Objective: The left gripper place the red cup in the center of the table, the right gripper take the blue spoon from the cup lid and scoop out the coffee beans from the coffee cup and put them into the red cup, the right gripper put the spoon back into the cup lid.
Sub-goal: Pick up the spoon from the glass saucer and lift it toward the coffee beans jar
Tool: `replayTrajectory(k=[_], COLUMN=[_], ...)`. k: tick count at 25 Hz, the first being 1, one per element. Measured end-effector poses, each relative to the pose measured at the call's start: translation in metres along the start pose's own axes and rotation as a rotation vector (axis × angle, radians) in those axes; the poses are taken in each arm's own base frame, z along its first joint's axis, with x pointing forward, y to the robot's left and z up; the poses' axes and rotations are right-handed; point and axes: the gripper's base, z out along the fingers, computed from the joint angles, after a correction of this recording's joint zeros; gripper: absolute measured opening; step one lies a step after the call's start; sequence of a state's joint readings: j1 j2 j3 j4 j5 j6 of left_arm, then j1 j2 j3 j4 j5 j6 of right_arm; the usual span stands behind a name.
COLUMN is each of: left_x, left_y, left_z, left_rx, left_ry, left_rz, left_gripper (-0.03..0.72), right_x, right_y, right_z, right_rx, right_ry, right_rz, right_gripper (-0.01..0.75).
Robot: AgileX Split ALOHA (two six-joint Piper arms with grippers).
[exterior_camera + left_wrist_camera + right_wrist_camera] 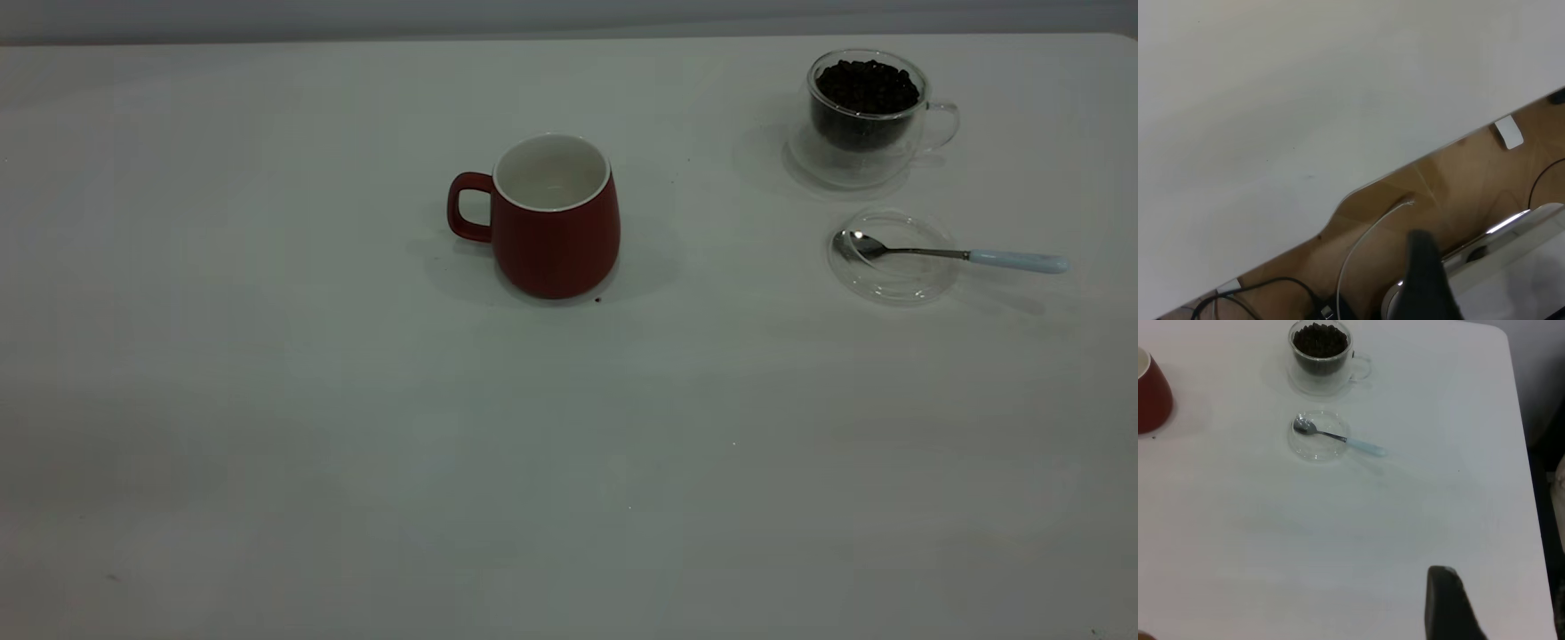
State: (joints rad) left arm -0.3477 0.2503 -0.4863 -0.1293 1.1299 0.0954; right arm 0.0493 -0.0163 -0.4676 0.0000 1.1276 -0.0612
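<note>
Spoon (pixel 951 253) lies waiting, bowl inside the clear cup lid (pixel 892 256), pale blue handle jutting out to the right over the table (pixel 267 400). Red cup (pixel 551 218) stands mid-table, upright and looking empty, so scooping comes next. Coffee cup (pixel 867 111), full of beans, sits just beyond the lid at far right. Neither arm shows in the exterior view; only one dark finger of each end effector appears in its wrist view, so whether they are apart or together cannot be told. The right one should pinch the blue handle and lift it level.
</note>
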Motion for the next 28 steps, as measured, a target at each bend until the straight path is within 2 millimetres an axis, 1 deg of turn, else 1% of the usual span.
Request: replayTrajectory(k=[7,11,15,28], left_x=[0.0,0.008,0.024,0.026], left_y=[0.004,0.001,-0.009,-0.01], left_z=[0.0,-0.008,-0.017,-0.018], left_rx=[-0.129,-0.215,-0.276,-0.277], left_ry=[-0.024,-0.126,-0.261,-0.268], left_rz=[-0.172,-0.242,-0.247,-0.248], left_gripper=[0.587,0.587,0.587,0.587], right_x=[0.0,0.0,0.0,0.0], right_y=[0.0,0.0,0.0,0.0], right_z=[0.0,0.0,0.0,0.0], right_rx=[0.0,0.0,0.0,0.0], right_ry=[0.0,0.0,0.0,0.0], right_rz=[0.0,0.0,0.0,-0.001], right_gripper=[0.415,0.415,0.415,0.415])
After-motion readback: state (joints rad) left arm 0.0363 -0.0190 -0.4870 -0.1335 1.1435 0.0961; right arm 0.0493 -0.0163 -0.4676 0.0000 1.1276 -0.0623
